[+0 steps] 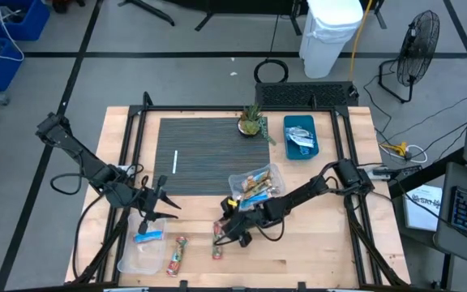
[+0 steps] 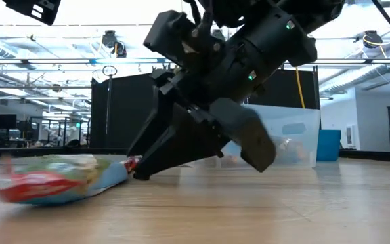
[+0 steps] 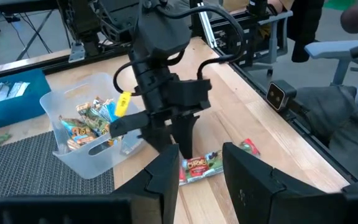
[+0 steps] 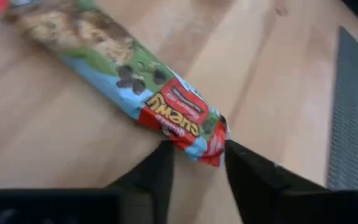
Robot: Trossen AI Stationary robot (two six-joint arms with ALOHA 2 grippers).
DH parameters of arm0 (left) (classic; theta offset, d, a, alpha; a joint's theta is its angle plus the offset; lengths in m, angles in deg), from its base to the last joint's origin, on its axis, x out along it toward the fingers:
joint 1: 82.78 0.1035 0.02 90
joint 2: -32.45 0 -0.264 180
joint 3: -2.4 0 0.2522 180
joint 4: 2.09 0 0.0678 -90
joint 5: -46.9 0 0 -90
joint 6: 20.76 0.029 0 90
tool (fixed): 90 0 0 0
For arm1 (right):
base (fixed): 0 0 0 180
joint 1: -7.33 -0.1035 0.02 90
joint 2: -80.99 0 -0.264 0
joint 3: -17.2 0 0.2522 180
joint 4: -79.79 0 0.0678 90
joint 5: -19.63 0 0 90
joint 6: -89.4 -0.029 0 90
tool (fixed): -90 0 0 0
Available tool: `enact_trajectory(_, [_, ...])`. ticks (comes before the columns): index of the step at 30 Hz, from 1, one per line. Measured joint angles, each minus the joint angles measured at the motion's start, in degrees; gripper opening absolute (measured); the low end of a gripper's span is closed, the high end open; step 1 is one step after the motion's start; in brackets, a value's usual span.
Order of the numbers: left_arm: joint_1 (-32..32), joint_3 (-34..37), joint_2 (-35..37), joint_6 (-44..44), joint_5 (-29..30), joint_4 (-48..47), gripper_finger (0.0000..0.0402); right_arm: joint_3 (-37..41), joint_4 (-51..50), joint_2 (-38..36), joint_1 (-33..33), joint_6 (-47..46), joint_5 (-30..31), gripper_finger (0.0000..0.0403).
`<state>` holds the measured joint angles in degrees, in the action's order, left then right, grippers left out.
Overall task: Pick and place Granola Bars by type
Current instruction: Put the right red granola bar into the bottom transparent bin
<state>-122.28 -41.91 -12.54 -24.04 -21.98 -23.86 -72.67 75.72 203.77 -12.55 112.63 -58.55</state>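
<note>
Overhead, right gripper (image 1: 227, 231) is low over a bar (image 1: 218, 236) lying on the bench (image 1: 314, 243); left gripper (image 1: 154, 212) waits, part open and empty, above a tray (image 1: 128, 261).

Right wrist: fingers straddle the bar's end, not yet pinching.

Next: close, lift, sort.

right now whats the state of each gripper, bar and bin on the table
right gripper: down at the table, fingers astride the end of a bar
chewy granola bar: flat on the wood, not lifted
left gripper: hovering, holding nothing
middle clear bin: holds several bars
near clear bin: holds one blue bar
blue tray: holds silvery packets
</note>
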Motion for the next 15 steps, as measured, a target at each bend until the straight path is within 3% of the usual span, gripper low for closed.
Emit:
enact_trajectory(7, [0.00, 0.00, 0.00, 0.00, 0.00, 0.00, 0.0129, 0.00, 0.19, 0.00, -0.10, 0.10, -4.62, 0.0015])
enact_trajectory(15, [0.00, 0.00, 0.00, -0.22, 0.00, 0.00, 0.0129, 0.04, 3.70, -0.06, -0.70, 0.85, -4.34, 0.0001])
